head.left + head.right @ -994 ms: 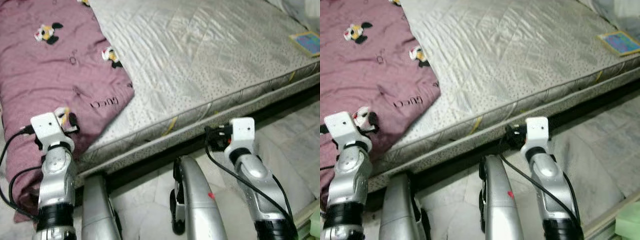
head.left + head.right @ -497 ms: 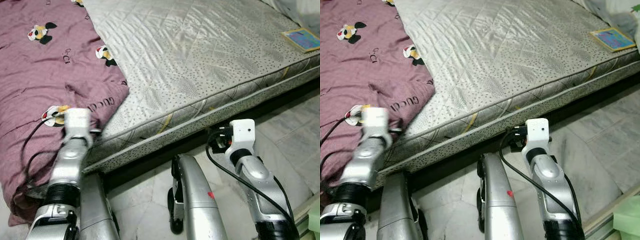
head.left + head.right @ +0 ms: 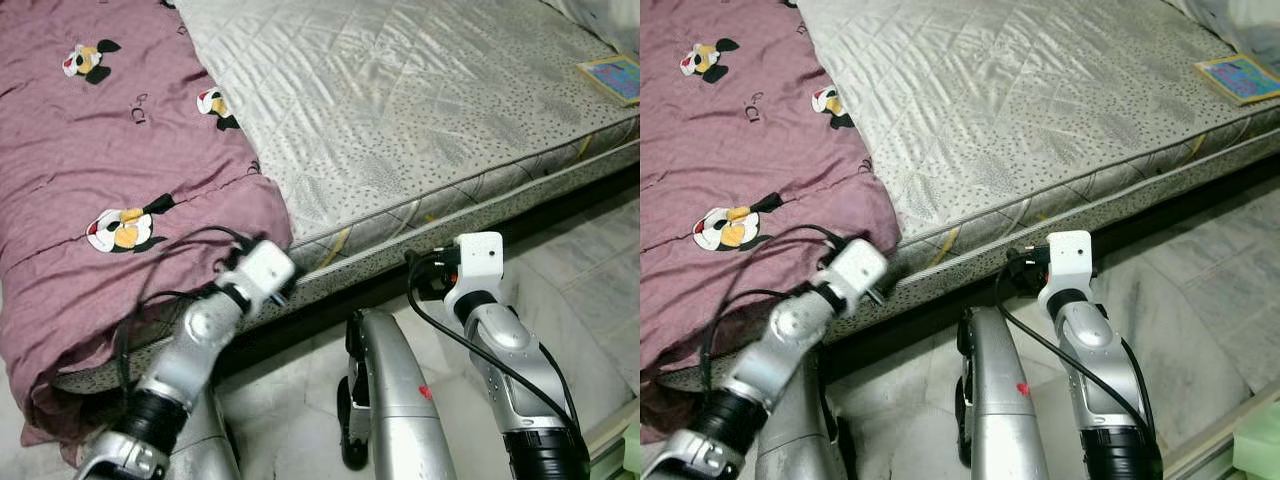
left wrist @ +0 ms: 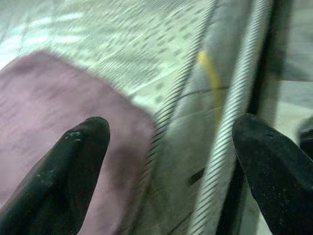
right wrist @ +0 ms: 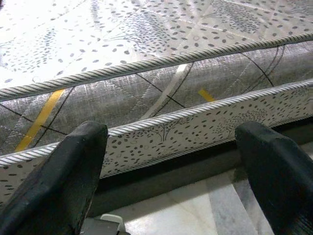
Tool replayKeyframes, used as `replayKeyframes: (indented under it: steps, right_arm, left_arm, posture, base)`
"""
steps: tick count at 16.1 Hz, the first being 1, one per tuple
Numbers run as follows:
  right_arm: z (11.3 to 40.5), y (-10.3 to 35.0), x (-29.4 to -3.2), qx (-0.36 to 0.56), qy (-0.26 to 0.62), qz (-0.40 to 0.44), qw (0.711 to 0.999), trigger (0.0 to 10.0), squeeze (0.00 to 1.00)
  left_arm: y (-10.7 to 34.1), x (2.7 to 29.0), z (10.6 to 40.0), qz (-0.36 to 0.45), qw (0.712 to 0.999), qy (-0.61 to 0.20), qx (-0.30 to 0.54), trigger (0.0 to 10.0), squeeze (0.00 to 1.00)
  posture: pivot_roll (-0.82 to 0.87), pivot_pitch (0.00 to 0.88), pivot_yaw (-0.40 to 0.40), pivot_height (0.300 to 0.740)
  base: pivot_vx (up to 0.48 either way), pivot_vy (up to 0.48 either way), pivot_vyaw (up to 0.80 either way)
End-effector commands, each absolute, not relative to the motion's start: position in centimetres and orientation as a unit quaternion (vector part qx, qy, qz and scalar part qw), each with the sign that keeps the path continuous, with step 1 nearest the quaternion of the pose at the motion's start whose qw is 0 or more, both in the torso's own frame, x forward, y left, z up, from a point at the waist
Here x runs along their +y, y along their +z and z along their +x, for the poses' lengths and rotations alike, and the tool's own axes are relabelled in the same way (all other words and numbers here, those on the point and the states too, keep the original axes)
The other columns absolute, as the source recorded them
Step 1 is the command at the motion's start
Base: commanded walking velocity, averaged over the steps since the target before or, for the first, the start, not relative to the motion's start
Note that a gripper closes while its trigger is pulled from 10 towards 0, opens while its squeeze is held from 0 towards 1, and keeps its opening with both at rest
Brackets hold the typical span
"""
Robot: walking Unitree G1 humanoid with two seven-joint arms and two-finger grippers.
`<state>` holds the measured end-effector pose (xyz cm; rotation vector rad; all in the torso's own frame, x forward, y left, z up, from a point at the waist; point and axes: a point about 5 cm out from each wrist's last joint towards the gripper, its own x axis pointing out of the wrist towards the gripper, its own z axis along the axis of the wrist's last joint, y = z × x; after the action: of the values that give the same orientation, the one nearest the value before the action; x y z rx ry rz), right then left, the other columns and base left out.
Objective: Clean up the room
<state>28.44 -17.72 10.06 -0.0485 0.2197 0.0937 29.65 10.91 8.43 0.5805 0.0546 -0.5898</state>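
L arm reaches fwd, left gripper (image 4: 168, 147) with fingers (image 4: 73, 166) spread at the corner of the mauve cartoon-print blanket (image 3: 110, 170) on the quilted mattress (image 3: 420, 100). R arm bent, right gripper (image 5: 171, 161) spread, facing mattress side, apart.

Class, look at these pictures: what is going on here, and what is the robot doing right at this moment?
A humanoid robot stands at the side of a bed, tidying the room. Its left gripper, fingers open, is at the corner of the purple blanket where that hangs over the edge of the grey mattress; it holds nothing yet. The right gripper, also open and empty, points at the mattress side above the tiled floor. A small colourful book lies at the bed's far corner.
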Motion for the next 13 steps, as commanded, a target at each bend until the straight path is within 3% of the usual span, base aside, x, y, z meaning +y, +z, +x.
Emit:
replayKeyframes:
  steps: [1, 4, 6, 8, 9, 11, 13]
  right_arm:
    - [28.3, 9.8, -18.2, 0.116, 0.033, -0.022, 0.992, 10.0, 0.0]
    - [27.4, 10.2, -19.1, 0.108, 0.015, -0.026, 0.994, 10.0, 0.0]
    - [26.2, 10.5, -19.8, 0.101, 0.008, -0.03, 0.994, 10.0, 0.0]
    - [24.0, 10.6, -21.2, 0.103, -0.011, -0.033, 0.994, 10.0, 0.0]
    - [23.2, 10.5, -21.6, 0.108, -0.018, -0.034, 0.993, 10.0, 0.0]
    - [20.7, 10.7, -22.5, 0.127, -0.033, -0.043, 0.99, 10.0, 0.0]
    - [19.6, 10.9, -23.0, 0.136, -0.045, -0.046, 0.989, 10.0, 0.0]
  left_arm:
    - [8.2, 10.2, 29.0, 0.294, 0.903, -0.313, 0.018, 10.0, 0.0]
    - [9.8, 9.0, 28.5, 0.287, 0.9, -0.323, -0.051, 10.0, 0.0]
    - [13.3, 9.5, 29.6, 0.242, 0.929, -0.244, -0.135, 10.0, 0.0]
    - [16.8, 12.1, 31.2, 0.169, 0.961, -0.112, -0.188, 10.0, 0.0]
    - [17.3, 13.3, 31.8, 0.138, 0.97, -0.071, -0.184, 10.0, 0.0]
    - [15.6, 17.2, 33.9, 0.078, 0.992, 0.032, -0.096, 10.0, 0.0]
    - [14.6, 18.7, 35.2, 0.067, 0.995, 0.061, -0.047, 10.0, 0.0]
  posture:
    - [-0.17, 0.174, -0.01, 0.489]
    - [-0.18, 0.173, -0.008, 0.489]
    - [-0.19, 0.183, -0.008, 0.489]
    - [-0.2, 0.199, -0.007, 0.489]
    - [-0.21, 0.201, -0.007, 0.489]
    - [-0.25, 0.228, 0.0, 0.489]
    - [-0.27, 0.248, 0.0, 0.489]
  base:
    - [0.0, 0.0, 0.0]
    - [0.0, 0.0, 0.0]
    - [0.0, 0.0, 0.0]
    - [0.0, 0.0, 0.0]
    - [0.0, 0.0, 0.0]
    - [0.0, 0.0, 0.0]
    - [0.0, 0.0, 0.0]
